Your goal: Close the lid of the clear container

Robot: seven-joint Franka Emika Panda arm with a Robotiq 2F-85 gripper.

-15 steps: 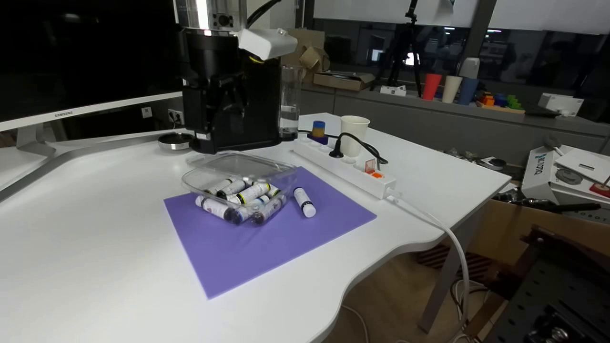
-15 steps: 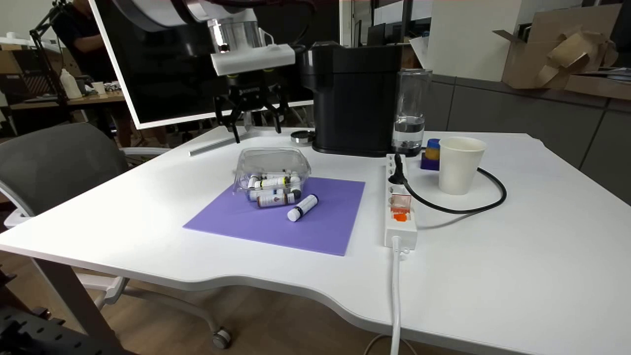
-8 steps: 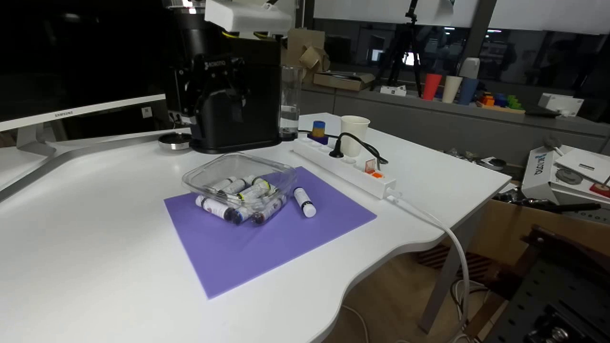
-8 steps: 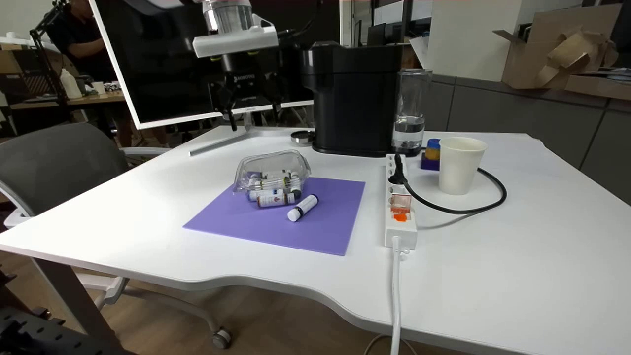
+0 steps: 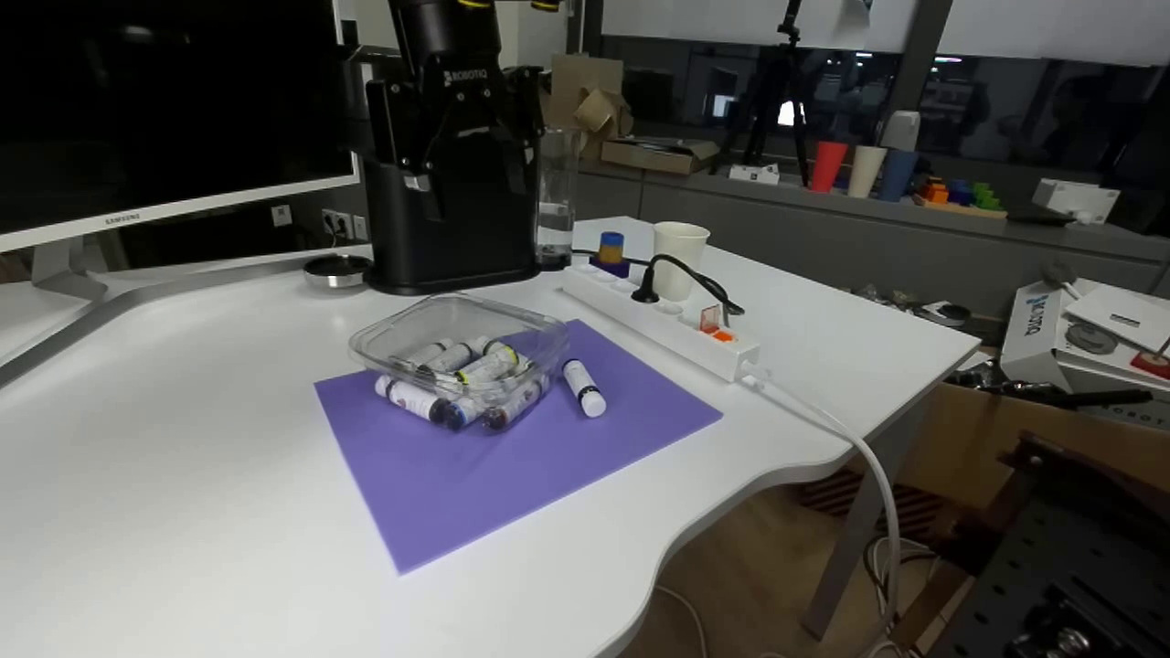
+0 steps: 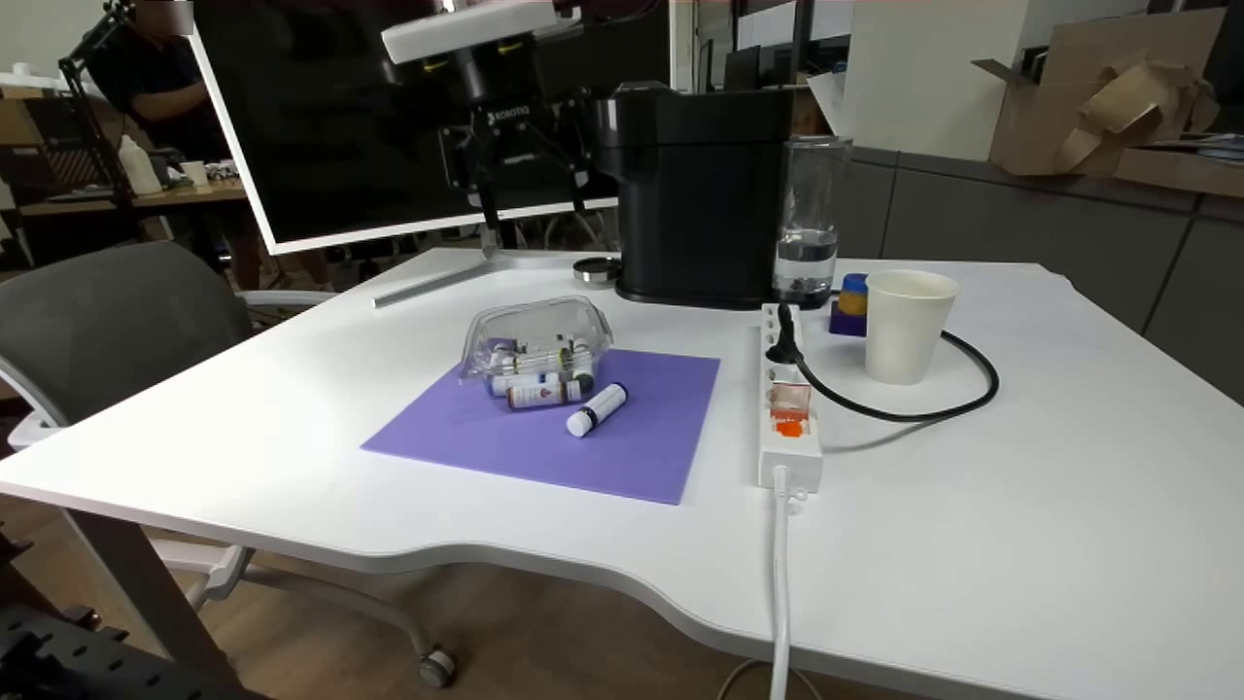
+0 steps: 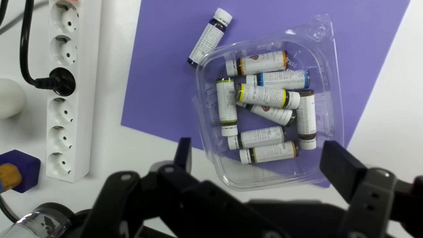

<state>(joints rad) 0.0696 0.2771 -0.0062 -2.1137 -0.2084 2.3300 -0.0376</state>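
Note:
The clear container [image 5: 553, 352] lies on a purple mat [image 5: 503, 484] with several small white-labelled bottles [image 7: 264, 96] in it. It also shows in an exterior view [image 6: 476, 365] and the wrist view [image 7: 228, 180]. The see-through lid [image 6: 535, 319] lies low over the box and the bottles. I cannot tell whether its rim is pressed fast. A corner tab [image 7: 320, 29] shows at the box's upper right in the wrist view. My gripper [image 6: 536, 206] is open and empty, well above and behind the container, apart from it. It shows in an exterior view too [image 5: 471, 174].
A loose bottle [image 5: 585, 388] lies on the mat beside the container. A white power strip [image 6: 789, 447] with a black cable and a paper cup [image 6: 906, 335] stand to one side. The black machine [image 6: 700, 204], a metal dish [image 5: 336, 270] and the monitor [image 6: 330, 107] stand behind.
The lid, raised a little at the back one second ago, has dropped down onto the box. My gripper has risen away from the container and stays open. The bottles have not visibly moved.

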